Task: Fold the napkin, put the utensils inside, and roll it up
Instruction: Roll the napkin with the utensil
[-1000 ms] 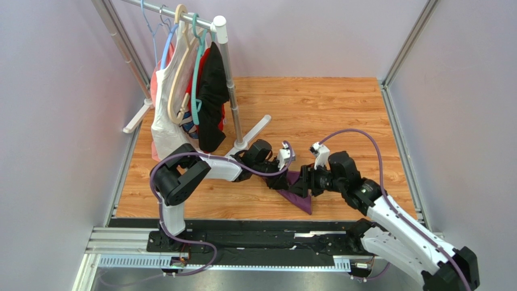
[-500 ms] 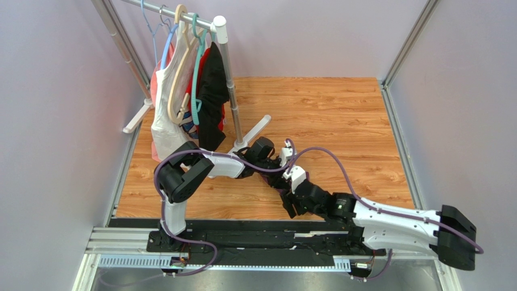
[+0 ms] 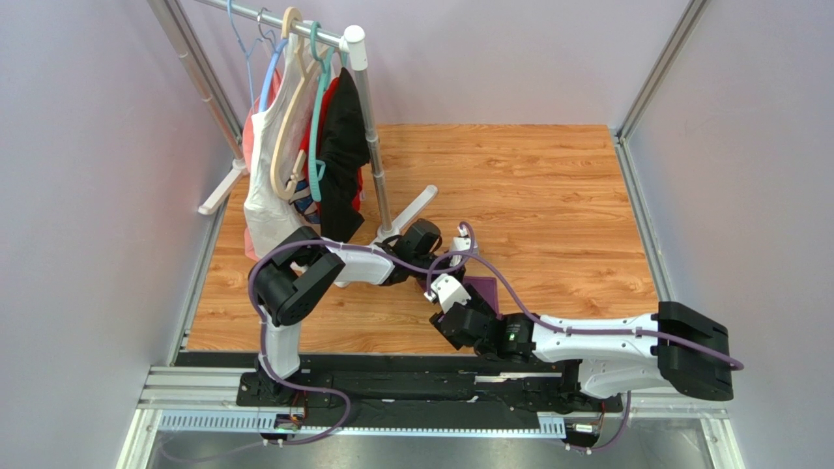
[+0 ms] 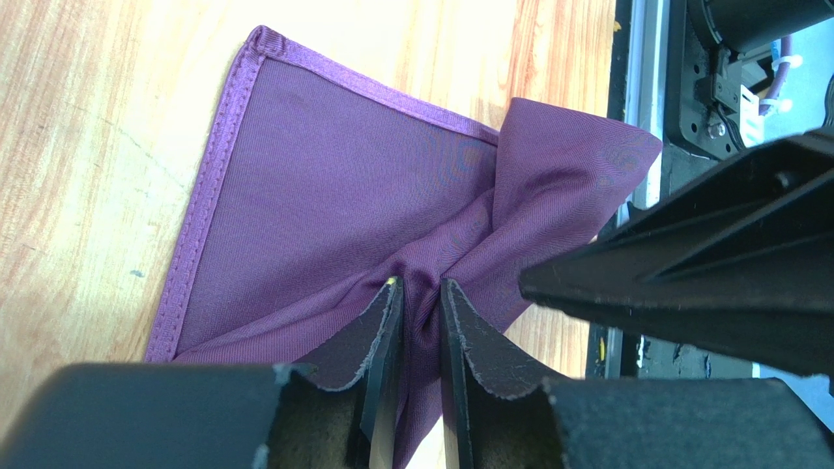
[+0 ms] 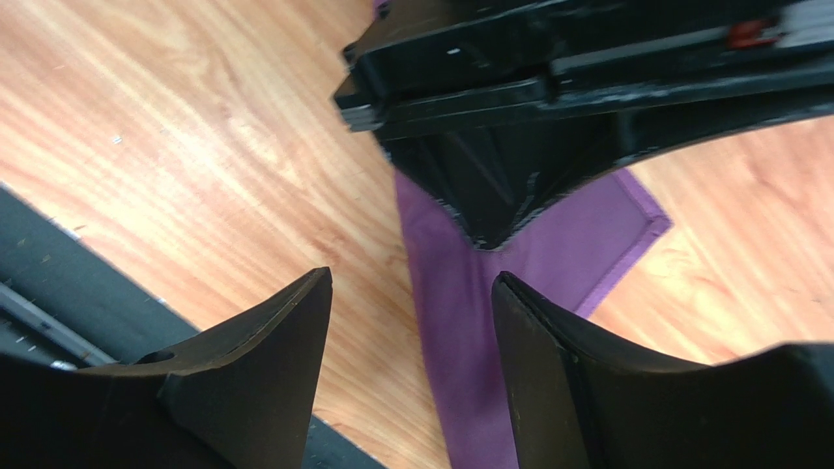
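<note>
The purple napkin lies bunched on the wooden table, one hemmed corner spread flat. My left gripper is shut on a gathered fold of it, cloth pinched between both fingers. In the top view only a small patch of napkin shows beside the two wrists. My right gripper hangs open just in front of the left gripper, low over the table. A strip of napkin runs under its right finger and nothing is between its jaws. The utensils are out of view.
A clothes rack with white, black and red garments on hangers stands at the back left, and its foot reaches toward the left wrist. The black mounting rail runs along the near table edge. Walls close in both sides.
The right arm lowered its gripper at the napkin and turned it, and now lies low along the near edge, pointing up at the napkin. The left gripper kept its pinch, barely moving.
</note>
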